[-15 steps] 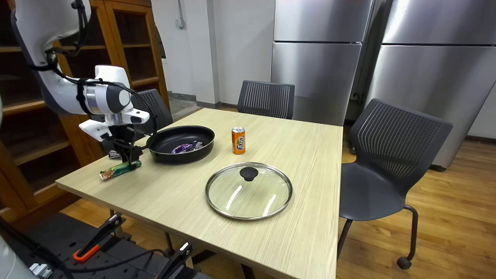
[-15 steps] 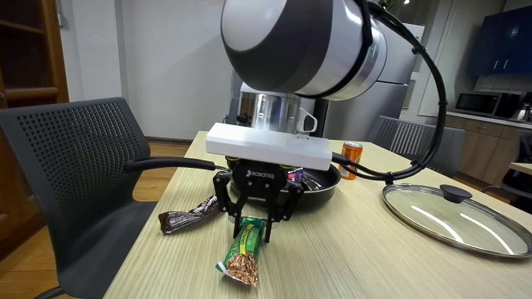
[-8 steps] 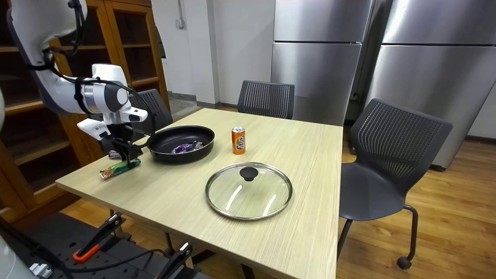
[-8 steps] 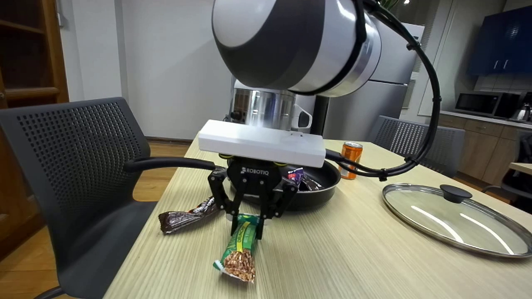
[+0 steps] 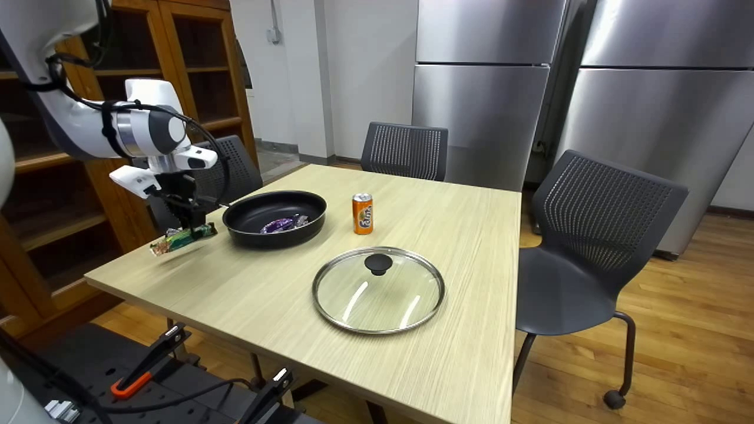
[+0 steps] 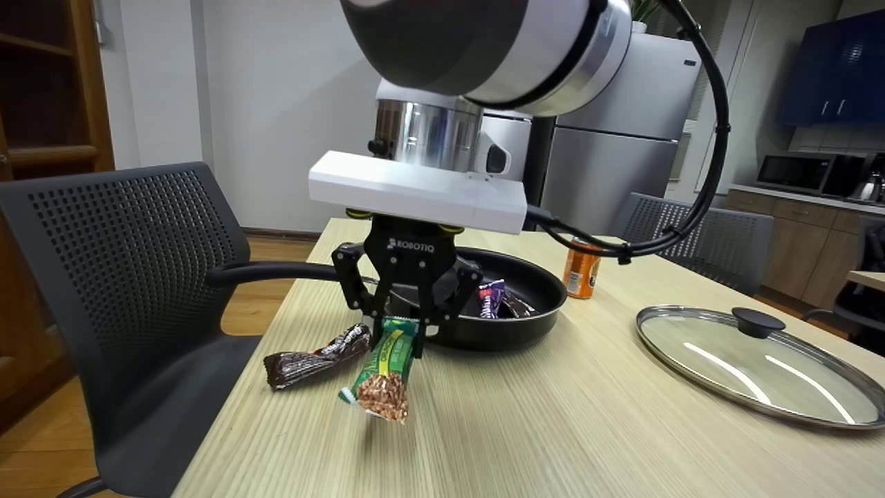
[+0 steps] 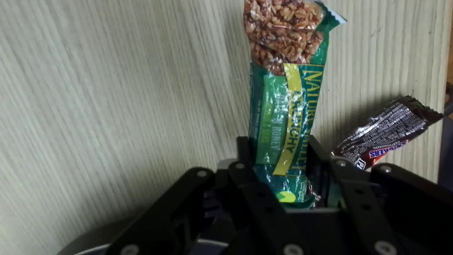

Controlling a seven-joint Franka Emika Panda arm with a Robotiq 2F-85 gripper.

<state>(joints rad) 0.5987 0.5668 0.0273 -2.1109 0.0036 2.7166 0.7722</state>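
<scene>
1. While your gripper (image 6: 397, 344) stands narrow, a finger on each long side, you hold the green granola bar (image 7: 285, 117) near one end; its oat-printed end juts free toward the top of the wrist view.
2. You have the bar left of centre in both exterior views, above the table (image 5: 459, 235), its shadow lying apart beneath it.
3. Because you grip it away from its middle, the free end could droop or swivel between the fingers; a quick swing or a knock would cause that.
4. If you squeeze harder, the bar could crumble inside its shiny wrapper; if you ease off, it could slide out and drop.
5. Just behind your fingers, near the middle of an exterior view, stands the black pan (image 6: 498, 335), with a purple wrapper (image 6: 491, 301) and a dark wrapper (image 6: 517, 306) inside; a low sideways move could ram the bar into its wall or bump its handle (image 6: 276, 272).
6. At the right of the wrist view lies the Snickers bar (image 7: 385, 134), near the table's edge; coming down there could push it off.
7. Well apart, mid-frame in an exterior view, you have the orange can (image 5: 363, 214) and the glass lid (image 5: 378, 297); only a wide, low sweep could strike them.
</scene>
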